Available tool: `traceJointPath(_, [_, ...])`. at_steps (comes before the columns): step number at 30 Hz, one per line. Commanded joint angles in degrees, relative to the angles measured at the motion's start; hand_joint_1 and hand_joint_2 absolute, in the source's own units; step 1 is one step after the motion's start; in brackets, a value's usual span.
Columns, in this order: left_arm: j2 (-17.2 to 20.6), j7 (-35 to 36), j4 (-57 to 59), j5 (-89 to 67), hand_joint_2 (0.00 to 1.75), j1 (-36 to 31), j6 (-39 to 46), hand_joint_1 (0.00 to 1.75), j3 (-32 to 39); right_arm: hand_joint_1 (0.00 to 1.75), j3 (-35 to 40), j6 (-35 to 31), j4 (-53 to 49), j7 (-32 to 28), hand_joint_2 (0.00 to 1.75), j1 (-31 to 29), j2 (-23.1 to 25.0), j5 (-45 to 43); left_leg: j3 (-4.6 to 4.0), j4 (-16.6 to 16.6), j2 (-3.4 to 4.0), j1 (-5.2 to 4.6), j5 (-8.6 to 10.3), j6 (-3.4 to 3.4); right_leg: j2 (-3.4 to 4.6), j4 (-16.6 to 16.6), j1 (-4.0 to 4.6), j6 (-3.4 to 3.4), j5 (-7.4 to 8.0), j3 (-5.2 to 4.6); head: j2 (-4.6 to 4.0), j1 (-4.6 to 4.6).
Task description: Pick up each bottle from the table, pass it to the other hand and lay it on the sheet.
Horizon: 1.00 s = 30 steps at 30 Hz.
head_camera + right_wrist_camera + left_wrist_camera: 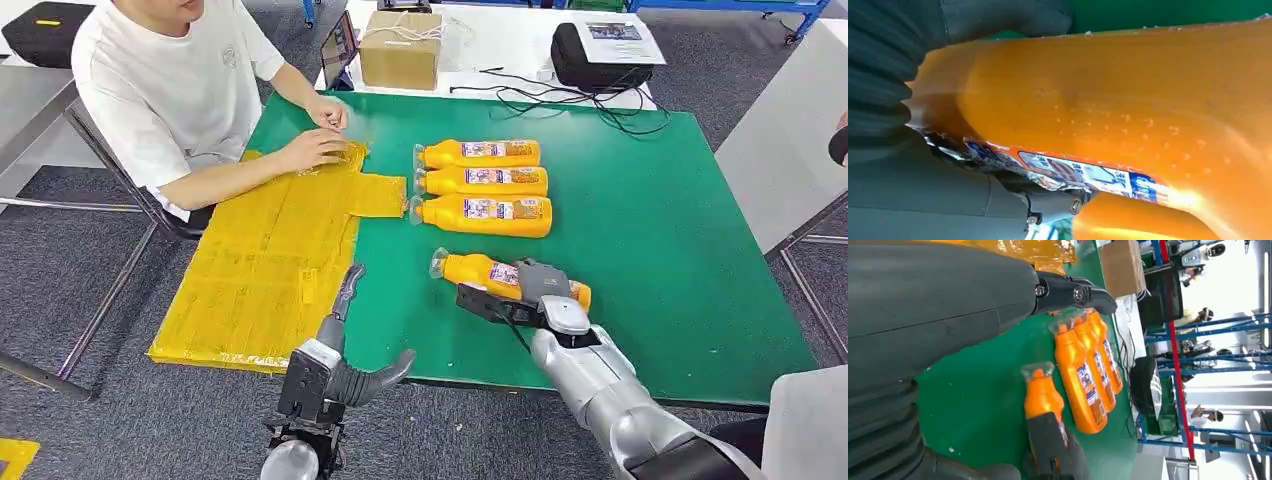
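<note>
Right now I am seeing the right hand [520, 296] wrapping its fingers around the nearest orange bottle [478, 270], which is lying on its side on the green table [660, 250], near three more bottles [485, 185] in a row. The left hand [345, 345] is hovering empty, fingers apart, by the yellow sheet [260, 270], where a person's hands [320, 135] are resting.

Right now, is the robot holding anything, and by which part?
Its right hand grips the nearest orange bottle around its labelled body; the left hand holds nothing.
</note>
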Motion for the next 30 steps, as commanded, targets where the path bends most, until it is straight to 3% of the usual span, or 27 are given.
traceJointPath(1, [0.63,-0.15,4.29,0.02,1.75,-2.73,-0.6,0.0,-0.35,1.75,-4.94,1.01,8.48,-0.4,1.75,2.17,-2.75,-2.66,0.13,-0.11,-0.49,0.11,0.03,-0.1,-0.31,-0.18,0.09,-0.11,-0.06,0.3,0.0,0.02])
traceJointPath(9, [0.69,-0.18,4.7,0.08,1.75,-3.21,-1.08,0.0,-0.63,1.75,-7.36,1.85,8.98,-1.46,1.75,3.32,-2.45,-5.22,0.29,-0.1,-0.37,0.08,0.02,-0.08,-0.23,-0.16,0.07,-0.05,-0.07,0.4,0.0,0.0])
traceJointPath(12, [1.01,-1.18,4.96,0.91,1.75,-3.24,-1.59,0.0,-0.91,1.75,-15.61,5.82,7.27,-17.54,1.75,5.56,-1.95,-16.64,0.43,-0.09,-0.45,0.09,0.0,-0.07,-0.29,-0.14,0.07,0.0,-0.17,0.09,0.0,0.0])
traceJointPath(13, [0.62,-1.84,5.17,2.78,1.75,-2.81,-0.95,0.0,-0.22,1.75,-20.28,7.84,4.72,-26.61,1.75,7.87,-1.2,-24.36,0.52,-0.11,-0.4,0.09,-0.06,-0.1,-0.26,-0.17,0.07,0.02,-0.18,0.09,0.0,0.0])
traceJointPath(14, [0.38,-1.64,4.91,4.64,1.75,-2.29,-0.64,0.0,0.28,1.75,-20.56,7.48,1.69,-30.05,1.75,9.72,-0.33,-27.02,0.54,-0.14,-0.4,0.11,-0.05,-0.09,-0.26,-0.23,0.09,0.02,-0.18,0.1,0.0,0.0])
traceJointPath(17, [0.15,-0.27,3.76,9.27,1.75,-1.3,-0.67,0.0,1.1,1.75,-19.45,5.27,-5.89,-32.01,1.75,13.07,1.55,-32.02,0.69,-0.25,-0.31,0.25,-0.11,-0.18,-0.08,-0.43,0.21,-0.04,-0.1,0.24,0.0,0.09])
traceJointPath(19, [0.02,1.68,3.29,15.61,1.75,-0.49,-1.71,0.0,2.41,1.75,-19.06,5.61,-16.22,-34.13,1.75,17.43,4.0,-38.96,1.15,-0.25,0.93,0.34,-0.62,-0.31,0.89,-0.44,0.31,-0.25,-0.11,1.14,0.0,0.02])
traceJointPath(21, [0.11,2.45,3.23,21.17,1.75,0.02,-1.93,0.0,2.94,1.75,-15.82,5.8,-27.01,-32.8,1.75,21.79,4.79,-45.22,1.43,-0.15,1.17,0.39,-0.77,-0.3,1.14,-0.36,0.35,-0.22,-0.07,1.35,0.0,0.0])
traceJointPath(24, [0.24,2.35,3.38,21.54,1.75,-0.15,-1.76,0.0,2.62,1.75,-14.98,5.68,-27.87,-32.07,1.75,22.05,4.06,-46.12,1.24,-0.13,0.79,0.47,-0.63,-0.36,0.85,-0.3,0.43,-0.29,-0.13,1.12,0.0,0.02])
traceJointPath(26, [-0.79,3.13,3.43,29.03,1.75,0.4,-3.26,0.0,4.56,1.75,-14.59,7.08,-30.84,-36.84,1.75,22.99,4.59,-51.19,1.05,-0.12,0.56,0.52,-0.55,-0.45,0.79,-0.26,0.47,-0.28,-0.17,0.97,0.0,0.0])
traceJointPath(30, [1.28,5.02,5.43,37.23,1.75,0.01,-9.28,0.0,3.15,1.75,-11.08,6.53,-37.47,-36.21,1.75,23.72,5.84,-55.74,0.76,-0.08,0.63,0.56,-0.53,-0.45,0.87,-0.17,0.53,-0.27,-0.18,0.69,0.0,0.0])
